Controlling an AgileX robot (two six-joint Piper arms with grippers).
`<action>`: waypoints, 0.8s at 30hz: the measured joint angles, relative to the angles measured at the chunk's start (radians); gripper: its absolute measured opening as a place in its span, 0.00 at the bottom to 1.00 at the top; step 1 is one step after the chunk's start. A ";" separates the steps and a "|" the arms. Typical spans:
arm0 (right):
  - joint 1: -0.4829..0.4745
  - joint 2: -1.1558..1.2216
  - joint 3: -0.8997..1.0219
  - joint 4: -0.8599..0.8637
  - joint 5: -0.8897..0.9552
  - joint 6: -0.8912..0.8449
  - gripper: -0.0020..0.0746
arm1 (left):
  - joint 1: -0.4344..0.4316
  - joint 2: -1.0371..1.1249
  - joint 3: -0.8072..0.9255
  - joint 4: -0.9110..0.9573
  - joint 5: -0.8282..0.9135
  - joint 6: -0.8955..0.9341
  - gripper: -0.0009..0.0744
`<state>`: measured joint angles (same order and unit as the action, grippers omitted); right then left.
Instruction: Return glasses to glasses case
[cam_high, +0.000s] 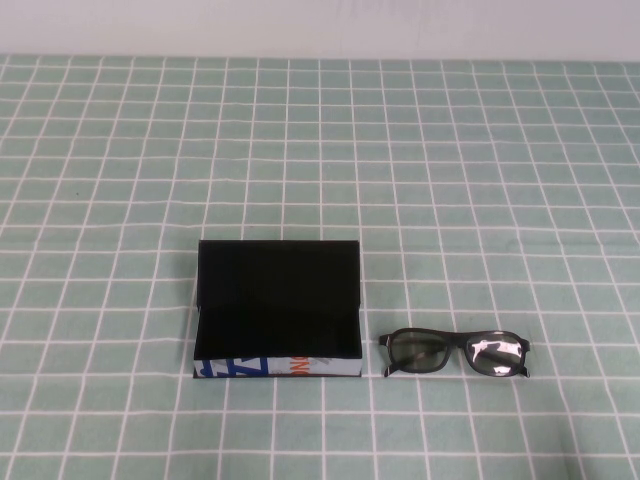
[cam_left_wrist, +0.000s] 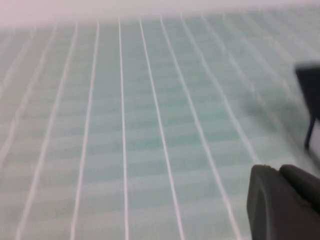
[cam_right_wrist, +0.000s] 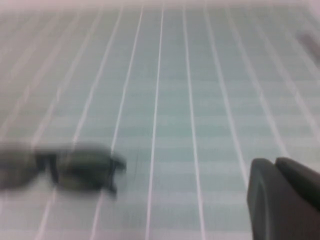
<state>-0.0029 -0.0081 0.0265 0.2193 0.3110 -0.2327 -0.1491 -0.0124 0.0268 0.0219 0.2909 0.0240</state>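
Observation:
The glasses case (cam_high: 278, 300) lies open on the checked cloth, black inside, with its white printed side facing the front. The black-framed glasses (cam_high: 455, 352) lie folded on the cloth just right of the case, apart from it. Neither arm shows in the high view. My left gripper (cam_left_wrist: 277, 169) is shut and empty, low over bare cloth, with a corner of the case (cam_left_wrist: 311, 82) off to one side. My right gripper (cam_right_wrist: 274, 161) is shut and empty, with the glasses (cam_right_wrist: 65, 165) lying blurred some way off on the cloth.
A green cloth with a white grid (cam_high: 320, 150) covers the whole table. A pale wall runs along the far edge (cam_high: 320, 25).

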 joint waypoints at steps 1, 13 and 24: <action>0.000 0.000 0.000 0.010 -0.032 0.000 0.01 | 0.000 0.000 0.000 0.000 -0.047 0.000 0.01; 0.000 0.000 0.000 0.038 -0.508 0.000 0.01 | 0.000 0.000 0.000 0.000 -0.718 0.000 0.01; 0.000 0.000 0.000 0.042 -0.656 0.000 0.01 | 0.000 0.000 0.000 0.000 -0.809 0.000 0.01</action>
<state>-0.0029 -0.0081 0.0265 0.2612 -0.3448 -0.2327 -0.1491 -0.0124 0.0268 0.0219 -0.5177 0.0240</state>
